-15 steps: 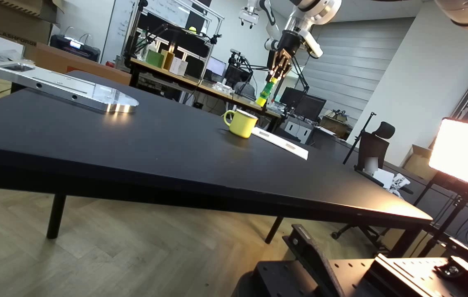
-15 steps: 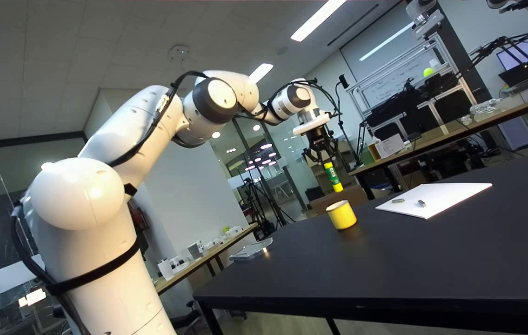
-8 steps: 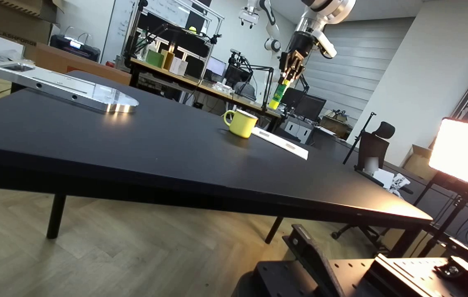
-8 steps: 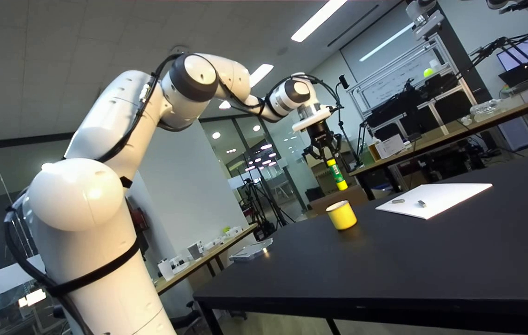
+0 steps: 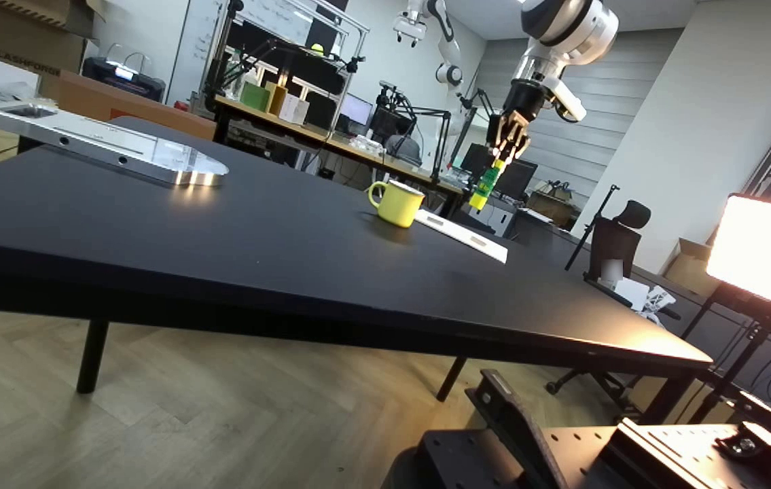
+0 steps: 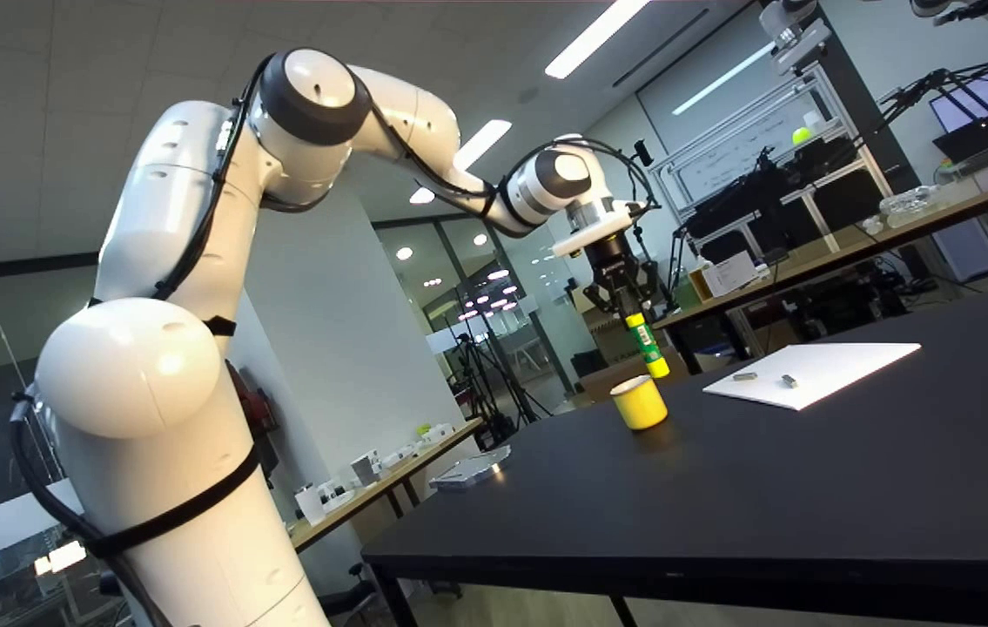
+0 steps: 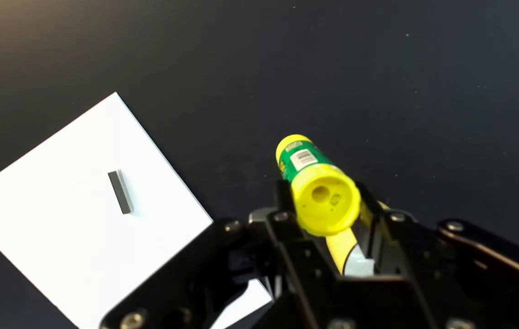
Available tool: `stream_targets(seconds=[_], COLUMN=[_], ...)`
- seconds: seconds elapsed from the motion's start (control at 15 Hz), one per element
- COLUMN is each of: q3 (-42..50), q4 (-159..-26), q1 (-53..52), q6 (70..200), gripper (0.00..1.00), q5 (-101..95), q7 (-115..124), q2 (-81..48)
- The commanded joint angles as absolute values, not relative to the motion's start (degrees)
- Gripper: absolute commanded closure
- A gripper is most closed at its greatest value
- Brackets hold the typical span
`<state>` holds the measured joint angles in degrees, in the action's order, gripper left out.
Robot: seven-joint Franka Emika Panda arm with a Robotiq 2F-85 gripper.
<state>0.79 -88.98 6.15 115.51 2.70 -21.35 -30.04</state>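
Note:
My gripper [image 7: 324, 197] is shut on a glue stick [image 7: 305, 157], a green tube with yellow ends. It grips the upper yellow end, and the tube hangs tilted below the fingers. In both exterior views the glue stick [image 5: 487, 185] [image 6: 648, 347] is in the air above table height. A yellow mug [image 5: 399, 205] [image 6: 640, 402] stands upright on the black table. In the wrist view the mug [image 7: 340, 243] shows partly between the fingers, mostly hidden. A white board [image 6: 811, 373] [image 7: 81, 228] lies beside the mug, with small grey pieces [image 6: 789, 380] on it.
A thick shiny metal plate [image 5: 113, 142] [image 6: 469, 468] lies at another part of the black table [image 5: 256, 238]. A bright lamp panel [image 5: 765, 251] stands past the table's end. A wooden bench [image 6: 859, 244] with equipment is in the background.
The gripper has moved with the glue stick, rightward in both exterior views, and lately downward. The arm's elbow has risen. Mug, board and metal plate have stayed in place.

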Motion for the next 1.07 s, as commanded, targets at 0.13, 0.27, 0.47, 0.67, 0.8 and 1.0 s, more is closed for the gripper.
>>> stream_targets(seconds=[0.13,0.27,0.47,0.67,0.8,1.0], q3=[2.3,2.8,3.4,3.9,4.2,4.5], q4=[-106.7,-109.5,-112.8,-115.1,-115.9,-116.8], q1=[7.5,8.2,8.9,9.2,9.4,9.6], q6=[125.8,127.4,129.7,132.1,133.0,134.2], gripper=[0.91,0.91,0.91,0.91,0.91,0.91], q5=[0.9,1.1,1.0,0.8,0.7,0.7], q7=[-19.3,-19.4,-19.3,-19.2,-19.1,-19.0], q2=[-22.2,-21.8,-21.2,-20.9,-21.0,-21.4])
